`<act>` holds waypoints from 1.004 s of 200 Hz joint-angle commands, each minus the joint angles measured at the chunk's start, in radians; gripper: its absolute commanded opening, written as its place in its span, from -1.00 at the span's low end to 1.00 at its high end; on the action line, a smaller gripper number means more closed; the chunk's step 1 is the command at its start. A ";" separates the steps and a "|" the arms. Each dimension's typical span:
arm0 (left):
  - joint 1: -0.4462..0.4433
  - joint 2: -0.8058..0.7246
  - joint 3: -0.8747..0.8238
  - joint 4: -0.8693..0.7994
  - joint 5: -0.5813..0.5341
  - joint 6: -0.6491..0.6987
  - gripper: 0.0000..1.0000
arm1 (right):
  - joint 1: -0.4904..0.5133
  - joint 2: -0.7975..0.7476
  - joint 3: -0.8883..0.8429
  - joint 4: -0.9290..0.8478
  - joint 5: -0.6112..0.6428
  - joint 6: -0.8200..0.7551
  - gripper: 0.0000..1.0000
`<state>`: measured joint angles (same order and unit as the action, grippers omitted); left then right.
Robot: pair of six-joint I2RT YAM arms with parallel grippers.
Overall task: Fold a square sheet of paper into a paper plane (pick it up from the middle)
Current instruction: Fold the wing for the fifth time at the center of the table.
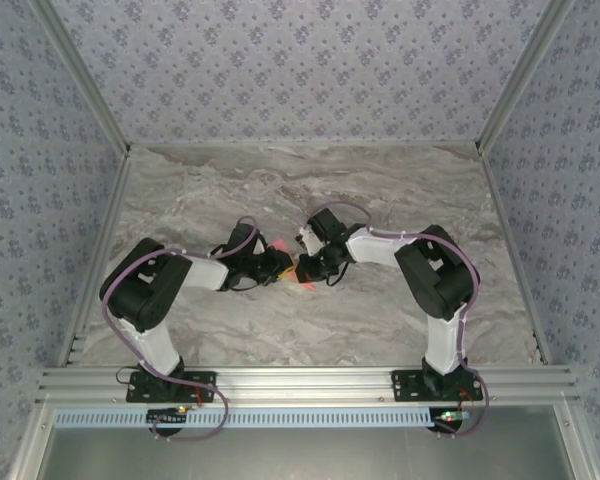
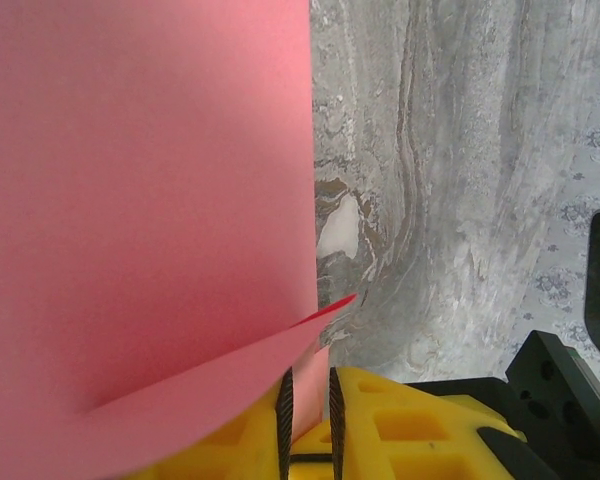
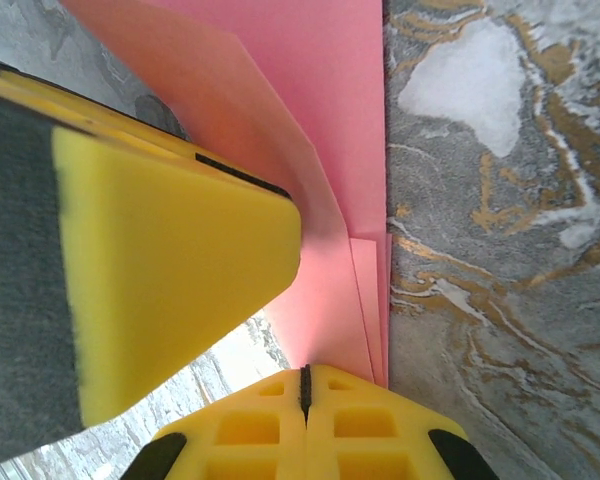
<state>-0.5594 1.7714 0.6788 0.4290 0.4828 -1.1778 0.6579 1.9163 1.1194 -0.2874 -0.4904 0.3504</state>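
Since the fold needs both ends controlled, I've got the square sheet of paper (image 2: 140,200) held between the arms over mid-table (image 1: 380,320). The left gripper (image 2: 308,390) is nearly closed, pads still apart around one edge. The right gripper (image 3: 303,378) is fully closed, apparently nipping the folded edge opposite.

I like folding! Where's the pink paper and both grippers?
pink paper (image 2: 140,200): left wrist view, its flat face.
left gripper (image 2: 310,405): left wrist view, between its fingertips.
right gripper (image 3: 304,385): right wrist view, between shut fingertips.
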 commanded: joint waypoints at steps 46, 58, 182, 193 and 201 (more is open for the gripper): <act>0.007 0.033 0.042 -0.126 -0.039 0.043 -0.64 | -0.037 -0.048 -0.043 -0.113 -0.021 -0.027 -1.00; 0.006 0.033 0.044 -0.142 -0.048 0.046 -0.66 | -0.040 -0.048 -0.053 -0.132 -0.022 -0.040 -1.00; 0.008 0.049 0.064 -0.246 -0.088 0.043 -0.71 | -0.054 -0.055 -0.100 -0.258 -0.054 -0.104 -1.00; 0.008 0.051 0.065 -0.247 -0.087 0.043 -0.71 | -0.055 -0.059 -0.114 -0.260 -0.053 -0.102 -1.00; 0.008 0.051 0.064 -0.246 -0.087 0.042 -0.71 | -0.056 -0.064 -0.124 -0.262 -0.054 -0.102 -1.00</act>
<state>-0.5587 1.7832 0.7456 0.2871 0.4747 -1.1488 0.6033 1.8599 1.0508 -0.3981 -0.5457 0.2676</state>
